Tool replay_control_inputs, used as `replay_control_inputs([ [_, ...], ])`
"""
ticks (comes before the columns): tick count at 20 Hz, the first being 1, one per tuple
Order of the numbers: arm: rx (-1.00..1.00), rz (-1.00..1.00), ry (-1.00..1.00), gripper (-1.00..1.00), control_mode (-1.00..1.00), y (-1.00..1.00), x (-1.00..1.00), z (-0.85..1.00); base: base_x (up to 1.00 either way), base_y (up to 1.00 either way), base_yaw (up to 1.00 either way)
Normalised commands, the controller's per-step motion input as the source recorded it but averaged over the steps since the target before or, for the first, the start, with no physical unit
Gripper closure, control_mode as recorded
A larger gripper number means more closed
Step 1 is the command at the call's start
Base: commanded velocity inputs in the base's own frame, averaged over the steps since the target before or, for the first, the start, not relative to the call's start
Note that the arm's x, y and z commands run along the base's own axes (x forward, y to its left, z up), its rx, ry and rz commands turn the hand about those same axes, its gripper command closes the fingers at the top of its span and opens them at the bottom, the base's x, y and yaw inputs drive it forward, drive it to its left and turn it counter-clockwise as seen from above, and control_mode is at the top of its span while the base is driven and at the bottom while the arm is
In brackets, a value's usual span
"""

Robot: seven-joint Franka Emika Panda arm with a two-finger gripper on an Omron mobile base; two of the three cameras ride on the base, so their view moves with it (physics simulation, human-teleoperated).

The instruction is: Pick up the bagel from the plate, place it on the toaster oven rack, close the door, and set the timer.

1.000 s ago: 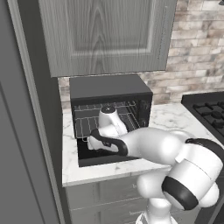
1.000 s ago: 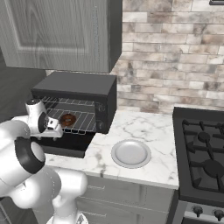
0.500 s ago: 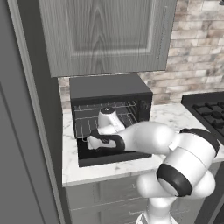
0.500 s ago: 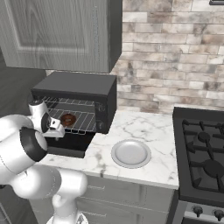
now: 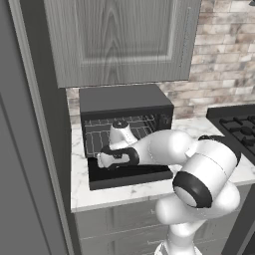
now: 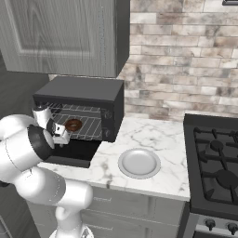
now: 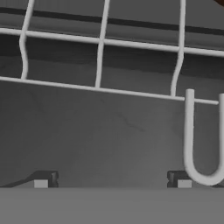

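Here, in the left base view, the gripper (image 5: 105,160) hangs over the lowered door (image 5: 130,175). Right base view: bagel (image 6: 73,124) lies on the rack (image 6: 86,128); plate (image 6: 138,163) sits on the worktop (image 6: 160,138). Hand view: gripper (image 7: 113,180) wide open, empty, facing the rack (image 7: 101,48) and its front loop (image 7: 203,138).

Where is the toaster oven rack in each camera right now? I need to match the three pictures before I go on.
Left base view: the toaster oven rack shows inside the open black oven, upper centre-left, partly behind the arm.
Right base view: the rack is at centre-left, with the bagel lying on it.
Hand view: its wires cross the top, its front loop at the right.
Shared landmark: the lowered door just below the rack.
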Motion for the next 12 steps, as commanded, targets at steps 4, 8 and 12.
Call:
replay_control_inputs([
  [4, 0.0, 0.0, 0.0, -1.0, -1.0, 0.08, 0.31, 0.0, 0.0, 0.0, 0.0],
  [8, 0.0, 0.0, 0.0, -1.0, -1.0, 0.05, 0.38, 0.0, 0.0, 0.0, 0.0],
  [12, 0.0, 0.0, -0.04, -1.0, -1.0, 0.06, 0.42, 0.0, 0.0, 0.0, 0.0],
])
